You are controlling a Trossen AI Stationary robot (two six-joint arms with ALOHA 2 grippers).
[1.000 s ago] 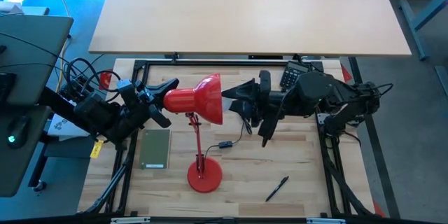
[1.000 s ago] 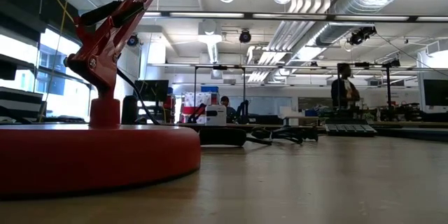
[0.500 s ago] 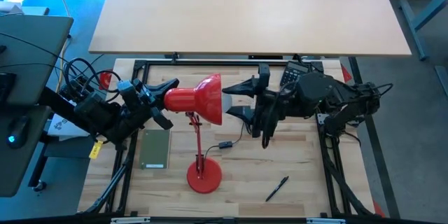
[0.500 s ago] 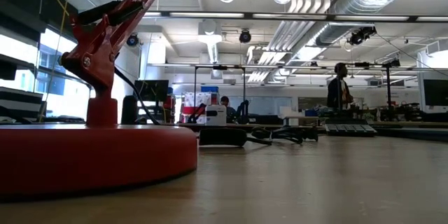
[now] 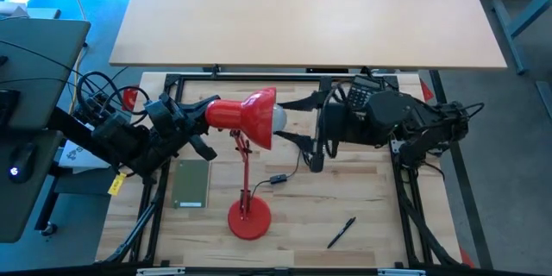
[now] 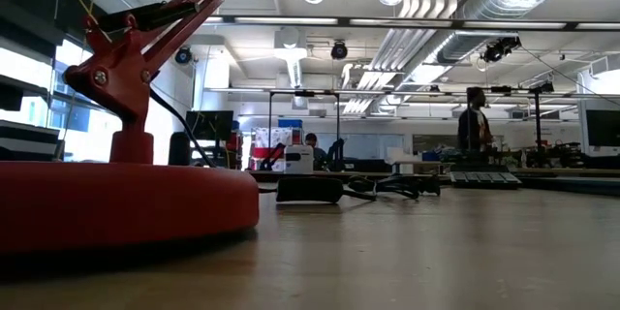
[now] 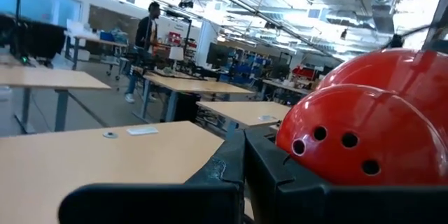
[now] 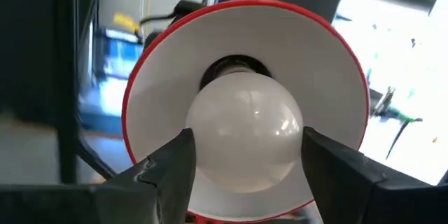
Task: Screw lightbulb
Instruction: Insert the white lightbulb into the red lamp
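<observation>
A red desk lamp stands on its round base point(image 5: 248, 220) point(image 6: 116, 203), and its shade point(image 5: 254, 119) lies level, opening toward the table's right. The white lightbulb point(image 8: 245, 136) point(image 5: 279, 119) sits in the shade's mouth, its narrow end in the dark socket. My right gripper point(image 5: 296, 122) point(image 8: 245, 175) comes level from the right and is part open around the bulb. My left gripper point(image 5: 205, 122) point(image 7: 243, 164) is shut, at the rear of the lamp head point(image 7: 371, 133). My left gripper lies with the outer side of one shut finger point(image 7: 280, 175) against the vented, domed rear of the lamp head point(image 7: 311, 143), coming level from the table's left. My right gripper has the bulb's round globe at its widest part point(image 8: 204, 147) between its two fingers point(image 8: 171, 171). The fingers come level from the table's right, pointing into the shade. The bulb stays in the socket, held above the table by the lamp.
A grey-green pad point(image 5: 191, 183) lies left of the lamp base and a black pen point(image 5: 341, 232) near the front right. The lamp's cord switch point(image 5: 278, 178) lies mid-table. A dark keypad point(image 5: 360, 93) is behind the right arm. People stand in the room beyond point(image 6: 475, 121).
My right gripper has rolled about its own axis at the shade's mouth, its fingers now spread to the near and far sides of the bulb, which has come into sight from above. The lamp head has tipped a little and the base has slid slightly toward the table's left.
</observation>
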